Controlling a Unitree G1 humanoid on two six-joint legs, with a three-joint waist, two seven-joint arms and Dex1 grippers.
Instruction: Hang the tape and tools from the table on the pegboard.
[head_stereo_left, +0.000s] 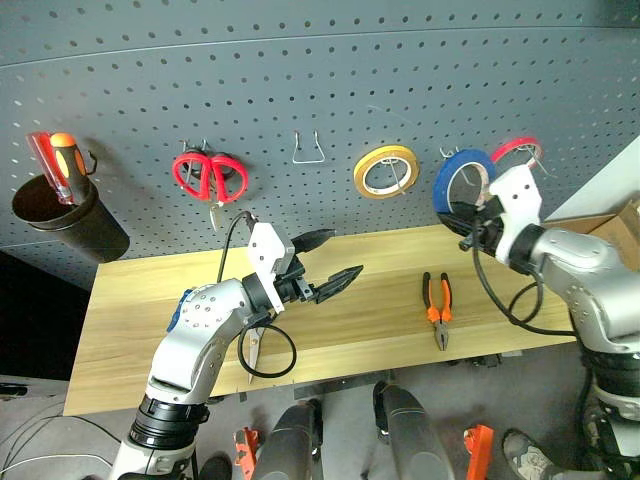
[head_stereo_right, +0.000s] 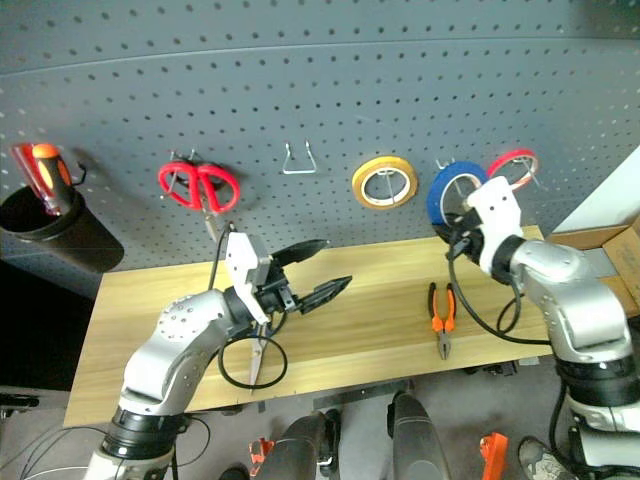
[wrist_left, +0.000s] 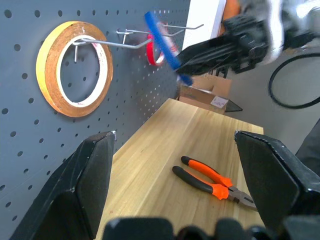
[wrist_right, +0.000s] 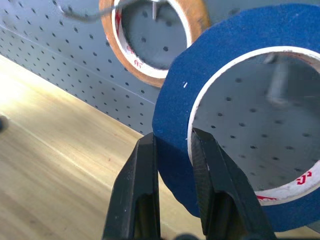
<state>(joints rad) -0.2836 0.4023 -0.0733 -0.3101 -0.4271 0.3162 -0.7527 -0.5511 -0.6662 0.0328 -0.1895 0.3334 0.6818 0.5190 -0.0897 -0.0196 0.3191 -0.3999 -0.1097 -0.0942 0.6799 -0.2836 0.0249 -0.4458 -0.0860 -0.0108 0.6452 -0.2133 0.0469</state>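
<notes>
The blue tape ring (wrist_right: 235, 115) hangs upright in front of the pegboard (head_stereo_left: 300, 90), pinched at its lower rim by the right gripper (wrist_right: 172, 165), between the yellow tape ring (head_stereo_left: 386, 171) and the red tape ring (head_stereo_left: 517, 148). A hook (wrist_left: 107, 44) shows inside its opening; if the ring is released before the hook carries it, it could drop to the table (head_stereo_left: 380, 300). The left gripper (head_stereo_left: 335, 262), jaws spread and empty, hovers over the table. The pliers (head_stereo_left: 437, 308) and scissors (head_stereo_right: 258, 357), 2 tools, lie unhung.
</notes>
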